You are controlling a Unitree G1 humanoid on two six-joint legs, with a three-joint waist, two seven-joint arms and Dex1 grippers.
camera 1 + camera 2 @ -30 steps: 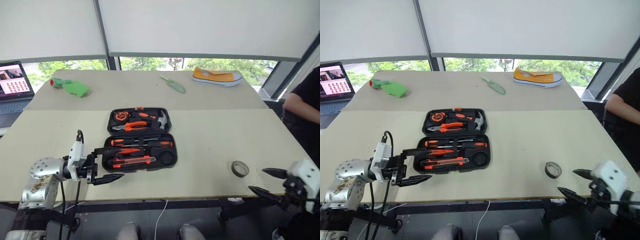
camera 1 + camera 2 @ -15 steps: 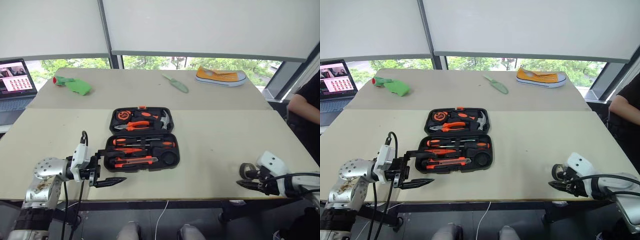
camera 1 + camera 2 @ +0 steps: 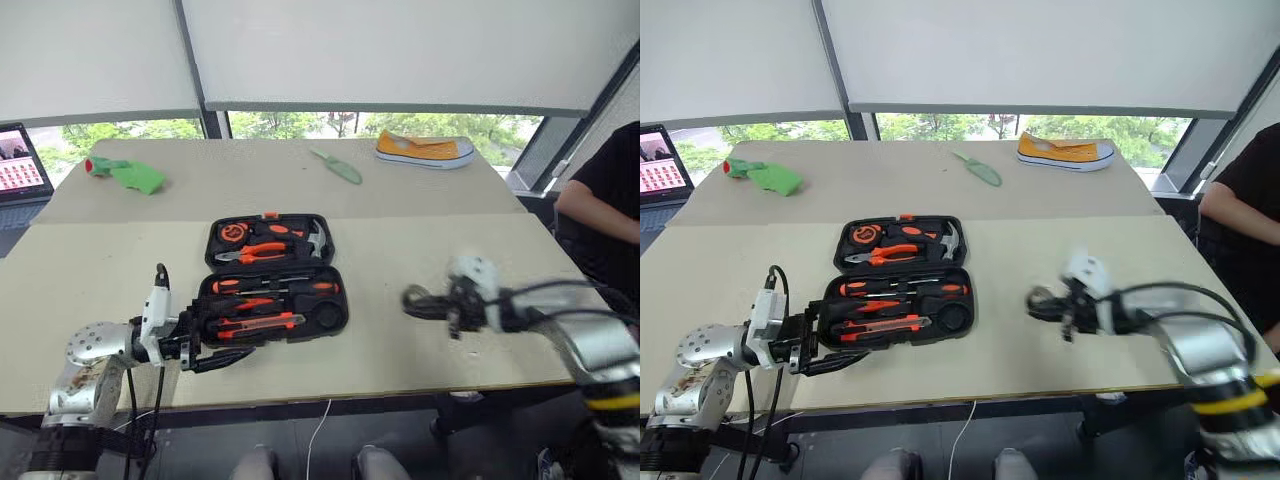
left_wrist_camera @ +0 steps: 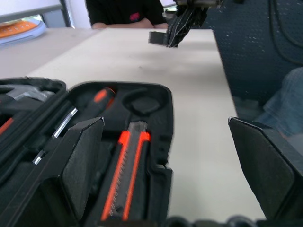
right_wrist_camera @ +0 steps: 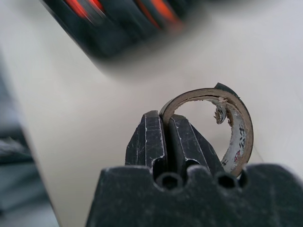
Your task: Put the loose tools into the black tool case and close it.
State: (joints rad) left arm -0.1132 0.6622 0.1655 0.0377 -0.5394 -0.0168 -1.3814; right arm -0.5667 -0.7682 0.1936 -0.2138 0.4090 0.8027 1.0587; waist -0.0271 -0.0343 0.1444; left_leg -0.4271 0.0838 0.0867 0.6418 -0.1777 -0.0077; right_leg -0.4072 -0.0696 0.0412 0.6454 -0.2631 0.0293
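The black tool case [image 3: 346, 300] lies open on the near table, both halves flat. Several orange-and-black tools rest in its moulded slots, among them screwdrivers [image 3: 272, 286] and a knife-like tool [image 3: 255, 322]. My left gripper [image 3: 222, 335] is open at the case's front left corner, and its fingers [image 4: 84, 161] straddle the near edge of the case [image 4: 158, 94]. My right gripper [image 3: 418, 301] hovers over the table just right of the case. It is shut on the rim of a worn tape roll [image 5: 233, 130], and both show blurred.
On the far table lie a green trowel [image 3: 337, 166], a yellow shoe [image 3: 424, 150] and a green bundle [image 3: 126, 174]. A laptop [image 3: 12, 168] stands at the far left. A person in black [image 3: 603, 195] sits at the right. The table's front edge runs close below my left gripper.
My right gripper went from open to shut on the tape roll, lifted it and carried it left toward the case. The left gripper stayed put. The camera shifted slightly.
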